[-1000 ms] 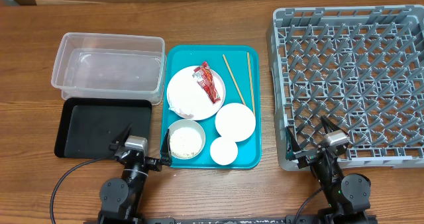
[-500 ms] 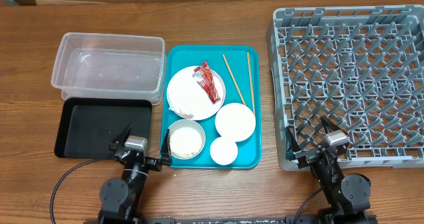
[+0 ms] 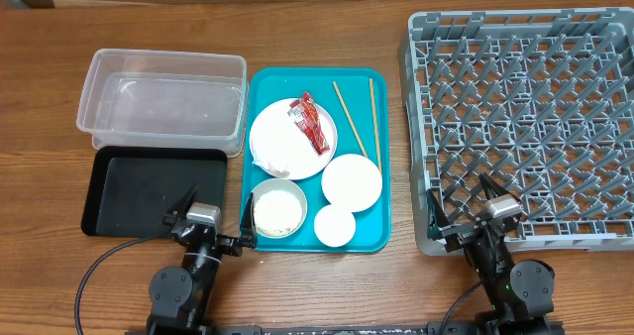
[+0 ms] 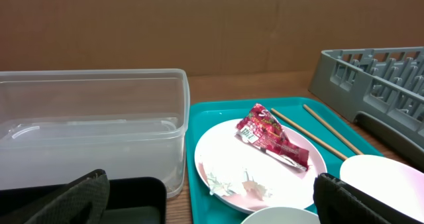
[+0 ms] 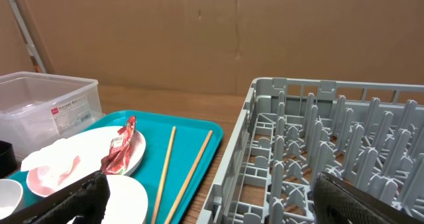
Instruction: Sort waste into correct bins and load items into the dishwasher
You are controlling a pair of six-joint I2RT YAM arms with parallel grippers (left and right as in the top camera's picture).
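Left gripper [image 3: 213,211], right gripper [image 3: 459,198]: fingers apart, empty, near edge. Nothing sorted yet. Red wrapper [image 3: 310,120], tissue [image 4: 228,181] on large plate [image 3: 282,142]; rice [image 3: 278,211], chopsticks [image 3: 374,117] on teal tray [image 3: 381,238]. Clear tub [image 3: 163,102], black tray [image 3: 149,191], rack [image 3: 525,117] unfilled.

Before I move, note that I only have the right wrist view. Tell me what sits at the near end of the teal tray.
Observer: A bowl holding white rice sits at the near left corner of the teal tray.
Operator: Name whatever is next to it.
Observer: A small white plate lies just to its right.
Operator: Now give me the second bin's position.
Observer: A black tray lies on the table left of the teal tray, in front of the clear tub.
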